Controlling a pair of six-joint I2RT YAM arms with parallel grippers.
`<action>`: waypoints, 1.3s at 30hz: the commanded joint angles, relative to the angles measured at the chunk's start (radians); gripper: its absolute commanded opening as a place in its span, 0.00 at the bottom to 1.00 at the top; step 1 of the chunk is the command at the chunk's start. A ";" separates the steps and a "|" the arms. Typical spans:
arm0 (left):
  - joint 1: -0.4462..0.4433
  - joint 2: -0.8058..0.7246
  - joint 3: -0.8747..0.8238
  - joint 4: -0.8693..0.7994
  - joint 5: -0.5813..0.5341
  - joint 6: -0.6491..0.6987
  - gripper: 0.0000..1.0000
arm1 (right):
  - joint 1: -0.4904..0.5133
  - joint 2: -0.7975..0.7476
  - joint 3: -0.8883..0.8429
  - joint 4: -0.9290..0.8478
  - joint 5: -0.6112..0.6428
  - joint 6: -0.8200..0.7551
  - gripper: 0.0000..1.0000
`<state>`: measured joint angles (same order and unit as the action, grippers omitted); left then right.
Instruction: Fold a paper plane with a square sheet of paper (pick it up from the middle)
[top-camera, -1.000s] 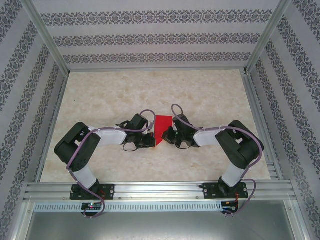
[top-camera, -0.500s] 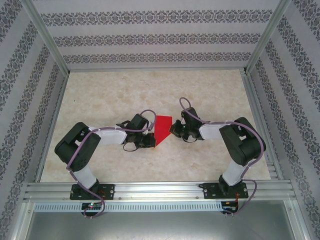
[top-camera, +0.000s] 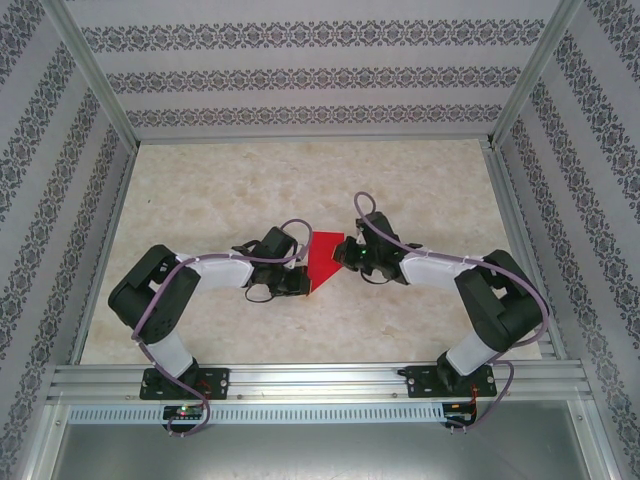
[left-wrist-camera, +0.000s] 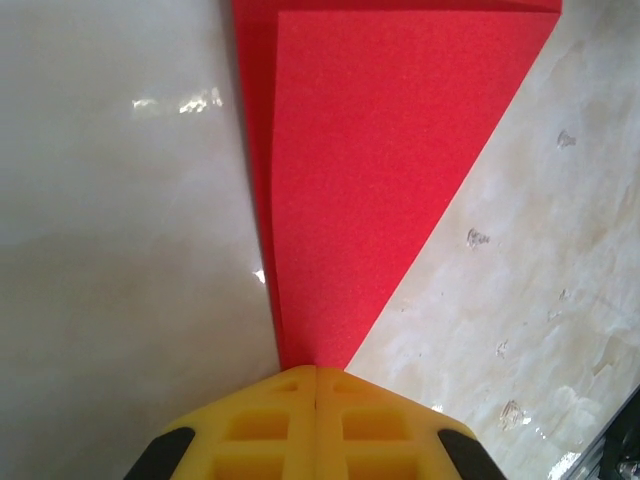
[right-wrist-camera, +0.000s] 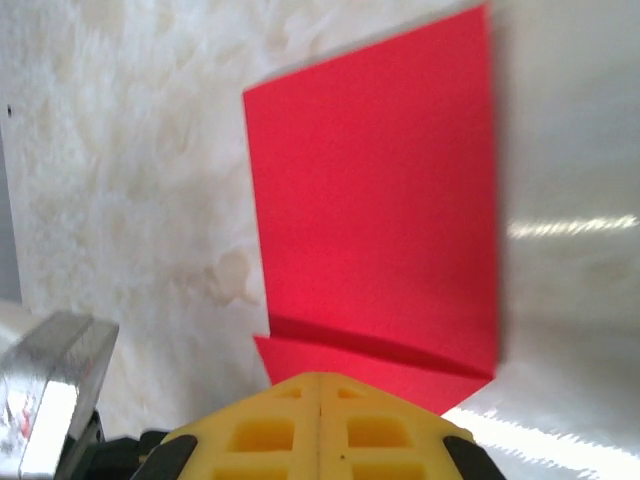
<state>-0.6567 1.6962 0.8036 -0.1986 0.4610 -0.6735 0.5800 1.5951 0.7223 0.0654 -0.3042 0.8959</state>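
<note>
red paper (top-camera: 322, 258) on pale marbled table (top-camera: 220, 190)

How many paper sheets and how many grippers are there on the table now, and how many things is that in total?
red paper sheet: 1
grippers: 2, the left gripper and the right gripper, only the left one shut on the sheet
total: 3

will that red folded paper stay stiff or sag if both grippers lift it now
The thin bright red folded paper sheet would probably sag between the left gripper and right gripper, since each would pinch only its margin. Its layered creases may stiffen it slightly. It looks very light, so a push would likely slide or buckle it.
</note>
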 joint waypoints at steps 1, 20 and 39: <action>-0.005 -0.053 -0.001 -0.029 0.025 0.029 0.02 | 0.038 0.030 -0.011 0.037 0.009 0.034 0.04; -0.004 0.047 0.022 -0.047 0.002 0.067 0.03 | 0.089 0.211 0.043 0.053 -0.040 0.077 0.04; 0.008 0.050 0.078 -0.024 -0.015 0.084 0.00 | 0.093 0.236 0.032 0.043 -0.042 0.078 0.03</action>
<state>-0.6548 1.7081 0.8722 -0.2169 0.4358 -0.6205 0.6548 1.7851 0.7597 0.1509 -0.3580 0.9710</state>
